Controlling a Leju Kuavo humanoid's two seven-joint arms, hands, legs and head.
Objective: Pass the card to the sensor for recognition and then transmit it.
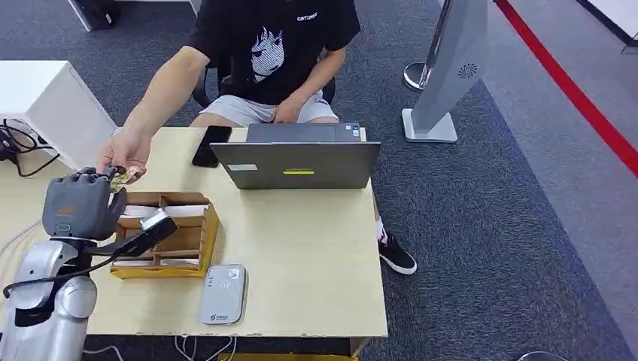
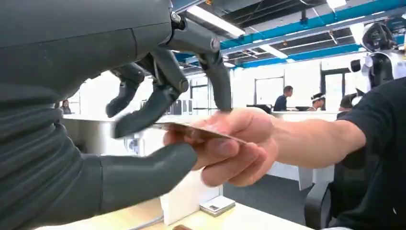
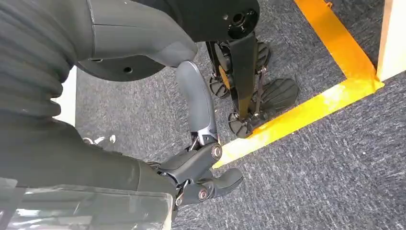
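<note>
Card at the handover point

Between the left hand [image 2: 95, 143] and the person's hand [image 2: 234, 148], the card [image 2: 191, 130] lies flat and thin, edge-on in the left wrist view, brownish with a pale rim. The person's fingers pinch its far end. The left hand's thumb lies just under the near end and its dark fingers [image 2: 143, 115] curve over the top; whether they actually press on the card cannot be told. In the head view the left hand [image 1: 75, 204] is raised over the near-left part of the tabletop [image 1: 301, 248], knuckles up, meeting the person's hand [image 1: 124, 154] just beyond it.

Right beside the left hand sits a yellow divided box [image 1: 169, 237]; a grey card reader [image 1: 223, 293] lies past the box toward the tabletop's near edge. A laptop [image 1: 301, 162] and a phone [image 1: 211, 144] stand well beyond. The right hand [image 3: 201, 172] hangs over carpet, open, holding nothing.
</note>
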